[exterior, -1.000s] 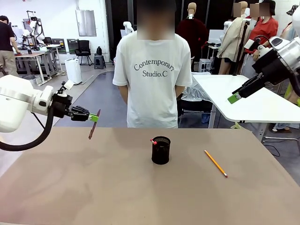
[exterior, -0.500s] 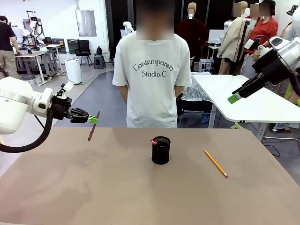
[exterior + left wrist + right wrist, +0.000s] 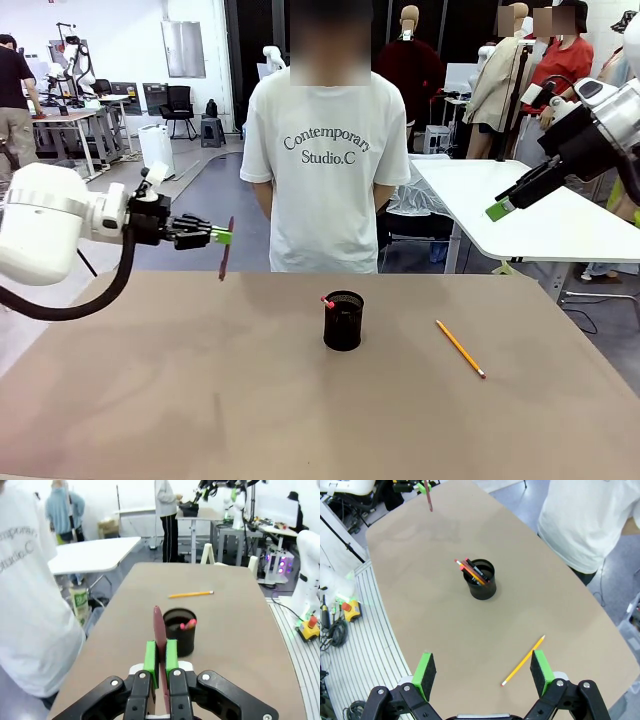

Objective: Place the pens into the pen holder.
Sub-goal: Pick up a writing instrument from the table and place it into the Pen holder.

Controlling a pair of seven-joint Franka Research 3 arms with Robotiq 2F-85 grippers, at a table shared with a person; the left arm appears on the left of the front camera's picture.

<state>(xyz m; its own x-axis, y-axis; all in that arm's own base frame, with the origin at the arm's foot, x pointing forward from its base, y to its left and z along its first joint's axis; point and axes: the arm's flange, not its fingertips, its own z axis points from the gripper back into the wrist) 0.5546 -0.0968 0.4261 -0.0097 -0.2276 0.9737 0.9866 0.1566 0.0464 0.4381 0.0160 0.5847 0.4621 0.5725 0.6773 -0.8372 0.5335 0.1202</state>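
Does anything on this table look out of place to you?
Only the orange-yellow pencil: it lies flat on the table, apart from the pen holder, which already holds a red-ended pen.

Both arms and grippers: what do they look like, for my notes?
The left arm is a rounded white shell with a black cable looping beneath it. The left gripper is black, with linked fingers and green pads. The right arm is white and grey; the right gripper matches the left one.
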